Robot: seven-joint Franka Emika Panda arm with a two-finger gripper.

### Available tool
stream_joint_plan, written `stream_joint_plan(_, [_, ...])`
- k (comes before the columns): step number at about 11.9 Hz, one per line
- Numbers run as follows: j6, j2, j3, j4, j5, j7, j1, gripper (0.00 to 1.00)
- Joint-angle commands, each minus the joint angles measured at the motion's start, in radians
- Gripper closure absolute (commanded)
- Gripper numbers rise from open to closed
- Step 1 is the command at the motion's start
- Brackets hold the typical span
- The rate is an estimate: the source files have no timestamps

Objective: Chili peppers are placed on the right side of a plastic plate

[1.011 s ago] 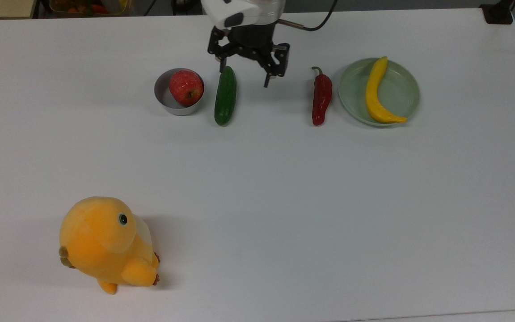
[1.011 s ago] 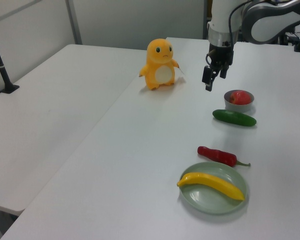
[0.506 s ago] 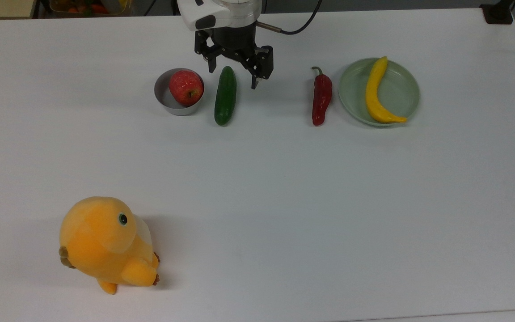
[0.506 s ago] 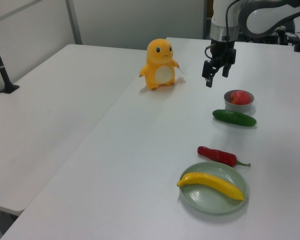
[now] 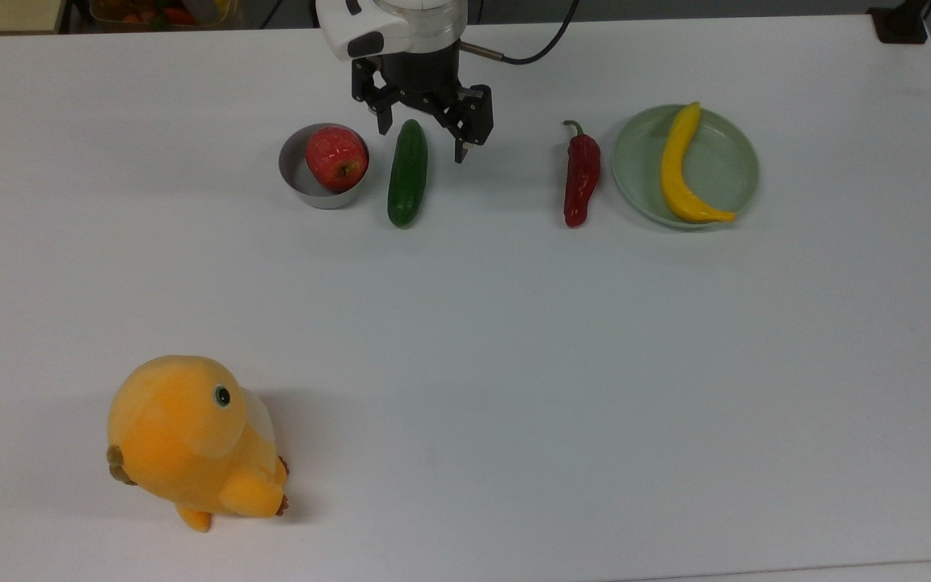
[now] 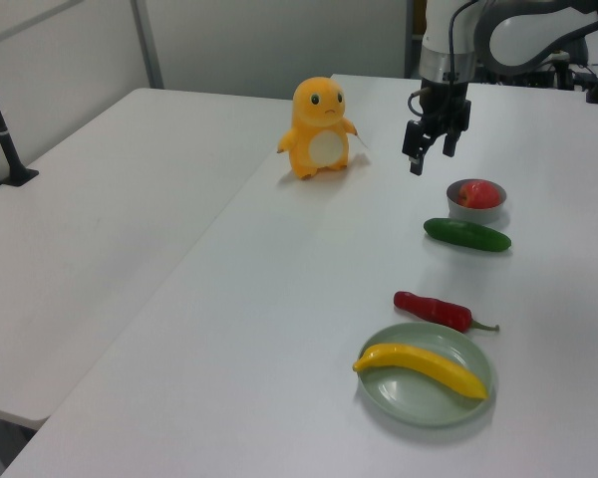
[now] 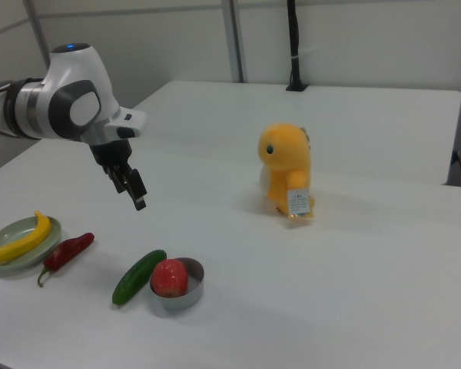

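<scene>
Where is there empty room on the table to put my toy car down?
The big bare stretch of table between the orange plush toy and the row of food is free. It is crowded along the row: apple bowl, cucumber, chili and plate holding the banana.

Glossy red chili (image 5: 581, 179) lies just beside, perhaps touching, the pale-green plate (image 5: 726, 170).

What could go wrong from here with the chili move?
The hand hangs open above the cucumber, not the chili pepper, so it might grab the wrong thing. The chili lies close beside the plate; a fingertip could clip the rim. The banana might get nudged in passing.
</scene>
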Motion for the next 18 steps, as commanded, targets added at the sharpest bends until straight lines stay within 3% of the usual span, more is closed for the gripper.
stream_joint_plan(1, [0.028,-0.023,-0.026,-0.038,0.026,-0.060,0.027,0.00])
stream_joint_plan(4, [0.024,-0.024,-0.026,-0.041,0.038,-0.101,0.026,0.00])
stream_joint_plan(9, [-0.062,-0.033,-0.026,-0.038,0.040,-0.417,0.021,0.00])
stream_joint_plan(13, [-0.100,-0.034,-0.026,-0.030,0.040,-0.509,0.024,0.00])
stream_joint_plan(18, [-0.104,-0.046,-0.026,-0.030,0.040,-0.496,0.026,0.00])
